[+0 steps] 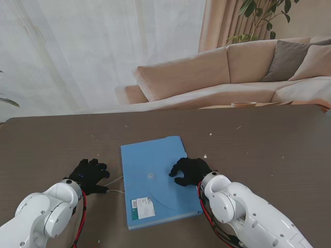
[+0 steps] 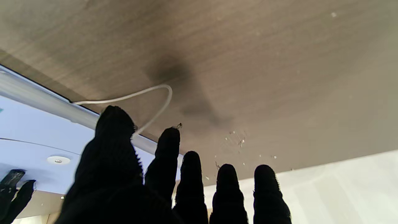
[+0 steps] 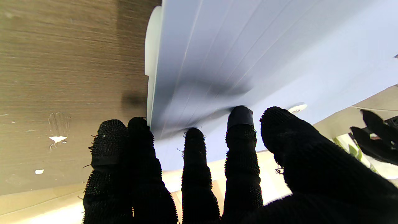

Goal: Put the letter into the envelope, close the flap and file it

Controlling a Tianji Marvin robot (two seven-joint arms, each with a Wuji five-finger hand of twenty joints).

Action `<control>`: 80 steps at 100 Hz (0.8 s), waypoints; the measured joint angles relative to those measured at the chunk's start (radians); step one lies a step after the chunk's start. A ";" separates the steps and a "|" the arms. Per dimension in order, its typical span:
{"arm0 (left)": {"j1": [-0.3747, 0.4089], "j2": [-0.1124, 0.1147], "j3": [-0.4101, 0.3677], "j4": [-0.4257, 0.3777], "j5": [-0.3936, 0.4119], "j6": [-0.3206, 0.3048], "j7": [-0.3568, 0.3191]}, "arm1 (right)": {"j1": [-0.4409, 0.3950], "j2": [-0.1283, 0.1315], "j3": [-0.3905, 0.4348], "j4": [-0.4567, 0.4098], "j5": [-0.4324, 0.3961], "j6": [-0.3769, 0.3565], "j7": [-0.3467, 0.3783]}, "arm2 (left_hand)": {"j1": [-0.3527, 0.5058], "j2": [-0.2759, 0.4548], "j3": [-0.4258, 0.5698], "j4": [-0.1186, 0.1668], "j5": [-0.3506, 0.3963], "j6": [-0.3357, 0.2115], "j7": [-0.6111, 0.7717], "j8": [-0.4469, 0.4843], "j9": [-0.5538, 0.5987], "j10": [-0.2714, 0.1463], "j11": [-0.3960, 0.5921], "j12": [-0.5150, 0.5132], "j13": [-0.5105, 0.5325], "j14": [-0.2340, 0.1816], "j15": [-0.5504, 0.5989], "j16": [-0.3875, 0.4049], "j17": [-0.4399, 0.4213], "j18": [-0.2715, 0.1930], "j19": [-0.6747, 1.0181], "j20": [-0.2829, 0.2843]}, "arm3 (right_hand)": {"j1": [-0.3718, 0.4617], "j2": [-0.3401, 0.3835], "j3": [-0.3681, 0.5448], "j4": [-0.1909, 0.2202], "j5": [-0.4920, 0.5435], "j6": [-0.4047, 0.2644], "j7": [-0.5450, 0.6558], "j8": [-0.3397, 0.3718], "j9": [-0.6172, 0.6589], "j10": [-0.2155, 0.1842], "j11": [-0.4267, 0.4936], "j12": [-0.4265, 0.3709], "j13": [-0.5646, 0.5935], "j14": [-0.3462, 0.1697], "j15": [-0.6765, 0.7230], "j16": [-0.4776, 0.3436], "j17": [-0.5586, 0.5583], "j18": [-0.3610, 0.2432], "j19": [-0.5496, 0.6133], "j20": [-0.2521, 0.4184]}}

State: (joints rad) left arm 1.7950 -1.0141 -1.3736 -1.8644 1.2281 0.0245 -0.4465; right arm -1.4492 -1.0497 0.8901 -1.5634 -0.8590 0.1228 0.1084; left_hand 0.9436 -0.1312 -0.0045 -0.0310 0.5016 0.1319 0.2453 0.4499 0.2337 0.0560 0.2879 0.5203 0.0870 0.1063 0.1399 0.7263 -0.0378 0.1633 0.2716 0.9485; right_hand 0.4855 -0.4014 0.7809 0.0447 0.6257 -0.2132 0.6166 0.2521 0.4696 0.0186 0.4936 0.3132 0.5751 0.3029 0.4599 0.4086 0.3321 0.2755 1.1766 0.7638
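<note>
A blue envelope point(image 1: 152, 186) lies flat on the brown table point(image 1: 269, 150), with a round button point(image 1: 150, 176) at its middle and a white label point(image 1: 143, 208) near its front corner. My right hand point(image 1: 190, 170) rests palm down on its right edge, part open; two fingertips point(image 3: 239, 118) press the blue envelope point(image 3: 248, 46), the others lie past its rim. My left hand point(image 1: 89, 174) moves just above the table left of the envelope. A thin white string point(image 2: 155, 90) loops from the envelope point(image 2: 31, 133) to the gap beside my thumb point(image 2: 115, 124); whether it is pinched is unclear.
Small white crumbs point(image 1: 204, 156) dot the table near the envelope's far right corner. A beige sofa point(image 1: 232, 72) stands behind the table's far edge, with a plant point(image 1: 264, 15) at the back right and a light round rim point(image 1: 243, 104) just past the edge.
</note>
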 measured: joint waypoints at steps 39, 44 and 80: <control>0.001 0.011 0.014 0.014 -0.173 -0.006 -0.038 | 0.001 0.000 -0.001 0.001 0.000 0.000 -0.001 | 0.156 -0.083 0.053 0.000 0.200 -0.025 0.258 0.248 0.081 0.015 0.033 0.002 0.031 0.010 0.012 0.000 0.021 0.009 0.001 0.000 | 0.000 0.000 0.000 0.000 0.000 0.000 0.000 0.000 0.000 0.000 0.000 0.000 0.000 0.000 0.000 0.000 0.000 0.000 0.000 0.000; 0.002 0.011 0.015 0.014 -0.197 -0.006 -0.038 | 0.001 0.000 -0.001 0.001 0.000 0.000 -0.001 | 0.184 -0.083 0.079 0.000 0.235 -0.032 0.308 0.244 0.099 0.018 0.047 0.012 0.032 0.010 0.019 0.001 0.022 0.010 0.002 0.000 | 0.000 0.000 0.000 0.000 0.000 0.000 0.000 0.000 0.000 0.000 0.000 0.000 0.000 0.000 0.000 0.000 0.000 0.000 0.000 0.000; -0.004 0.005 0.039 0.025 -0.556 0.030 0.063 | 0.003 0.000 -0.004 0.002 -0.002 0.000 0.000 | 0.221 -0.118 0.117 0.000 0.315 -0.008 0.392 0.173 0.120 0.043 0.105 0.027 0.032 0.028 0.091 0.024 0.033 0.013 0.011 0.013 | 0.000 0.000 0.000 0.000 0.000 0.000 0.000 0.000 0.000 -0.001 0.000 0.000 0.000 0.000 0.000 0.003 0.000 0.000 0.000 0.000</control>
State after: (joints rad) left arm 1.7909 -1.0095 -1.3348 -1.8396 0.6718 0.0547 -0.3832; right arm -1.4464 -1.0500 0.8864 -1.5618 -0.8608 0.1223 0.1079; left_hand 1.1641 -0.2490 0.1121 -0.0310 0.8170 0.1240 0.6370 0.6227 0.3538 0.0988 0.3929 0.5470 0.1191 0.1343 0.2305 0.7501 -0.0050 0.1759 0.2831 0.9613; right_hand 0.4855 -0.4014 0.7809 0.0447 0.6257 -0.2133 0.6167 0.2521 0.4696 0.0179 0.4935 0.3132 0.5751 0.3029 0.4599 0.4117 0.3320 0.2755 1.1765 0.7638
